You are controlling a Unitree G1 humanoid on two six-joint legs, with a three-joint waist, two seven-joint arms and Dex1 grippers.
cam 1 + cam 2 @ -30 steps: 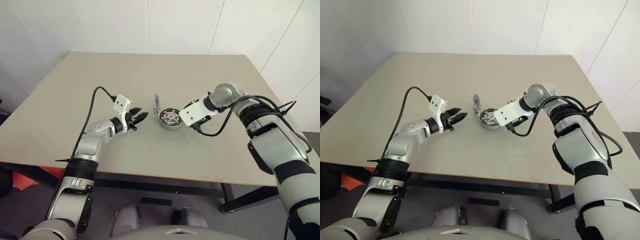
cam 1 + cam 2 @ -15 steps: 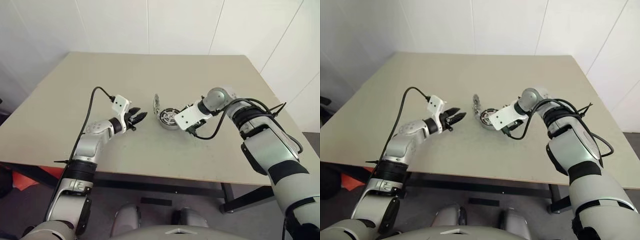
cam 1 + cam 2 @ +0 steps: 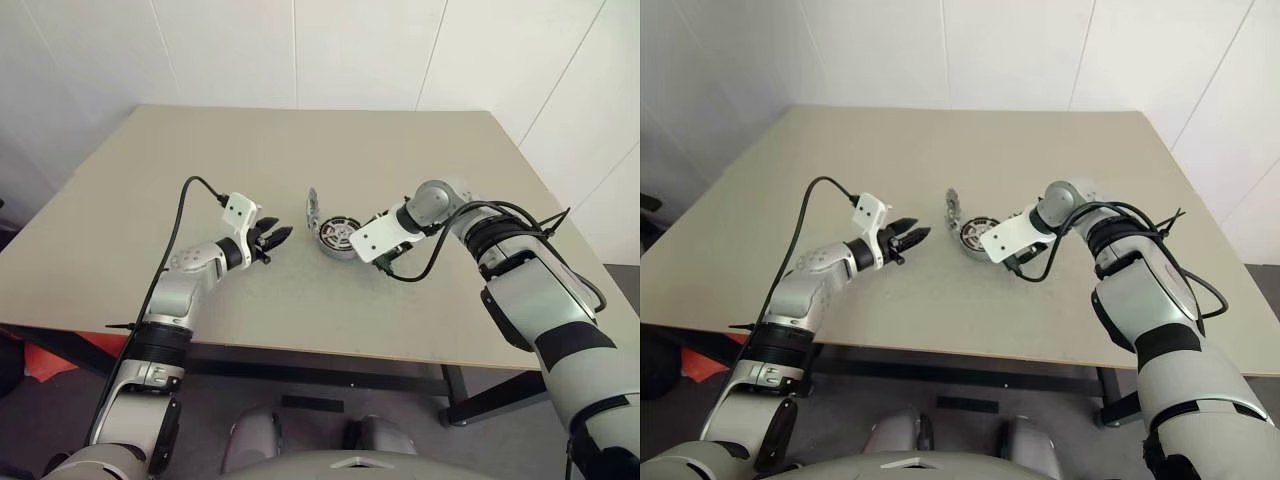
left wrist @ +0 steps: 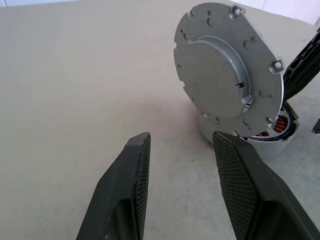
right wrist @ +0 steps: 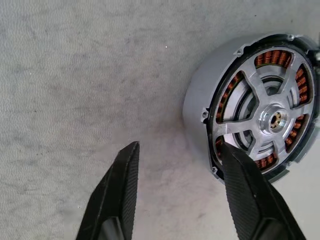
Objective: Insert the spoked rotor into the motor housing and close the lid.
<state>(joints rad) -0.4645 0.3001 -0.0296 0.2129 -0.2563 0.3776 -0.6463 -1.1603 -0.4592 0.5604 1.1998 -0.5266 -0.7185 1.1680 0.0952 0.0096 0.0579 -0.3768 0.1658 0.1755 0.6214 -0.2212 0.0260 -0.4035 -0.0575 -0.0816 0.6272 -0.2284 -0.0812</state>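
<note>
- The motor housing (image 3: 339, 239) sits on the beige table (image 3: 300, 150), roughly mid-table and a little towards the near edge, between the two arms.
- The spoked rotor (image 5: 267, 116) lies inside the housing, silver spokes and hub showing over the copper-coloured windings (image 5: 276, 56) (plain to see from the right wrist).
- The lid (image 4: 229, 70) is not closed: it stands on edge at the housing's left side, tilted and leaning against the housing, plain grey outer face turned to the left arm.
- The left gripper (image 3: 277, 238) hangs just above the table to the left of the lid, near it but apart, pointing right towards it. Its two black fingers (image 4: 135, 170) stand apart with bare table between them, nothing held.
- The right gripper (image 5: 178, 165) is at the right, near side of the housing, angled steeply down at the table. Its fingers are spread with only tabletop in the gap; one finger (image 5: 239, 175) is right beside the housing's rim (whether it actually touches, I cannot tell). It grips nothing.
- From the head views the right arm's white wrist block (image 3: 372, 238) sits just right of the housing, with a black cable (image 3: 430, 262) looping below it.
- A black cable (image 3: 185, 205) also arches over the left forearm.
</note>
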